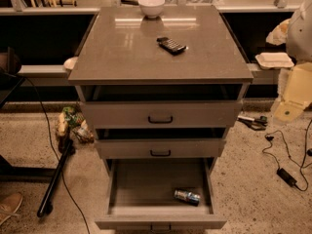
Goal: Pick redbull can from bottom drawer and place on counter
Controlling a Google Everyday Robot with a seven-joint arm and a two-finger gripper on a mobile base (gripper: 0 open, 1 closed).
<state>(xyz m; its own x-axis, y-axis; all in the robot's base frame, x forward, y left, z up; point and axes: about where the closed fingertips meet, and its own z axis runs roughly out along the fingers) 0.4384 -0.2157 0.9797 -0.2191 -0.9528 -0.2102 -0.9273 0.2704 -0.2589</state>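
Observation:
The redbull can [187,196] lies on its side on the floor of the open bottom drawer [141,186], near the front right corner. The counter [126,52] is the glossy grey-brown slab on top of the drawer unit. My arm hangs at the right edge of the view, and its pale gripper end [285,111] is well right of and above the can, higher than the counter top. It holds nothing that I can see.
A white bowl [151,6] sits at the counter's back edge and a black keypad handset [171,45] near its middle. The top drawer [161,113] and middle drawer [161,148] are slightly pulled out. Cables and a charger [287,177] lie on the floor at right, a black pole [56,179] at left.

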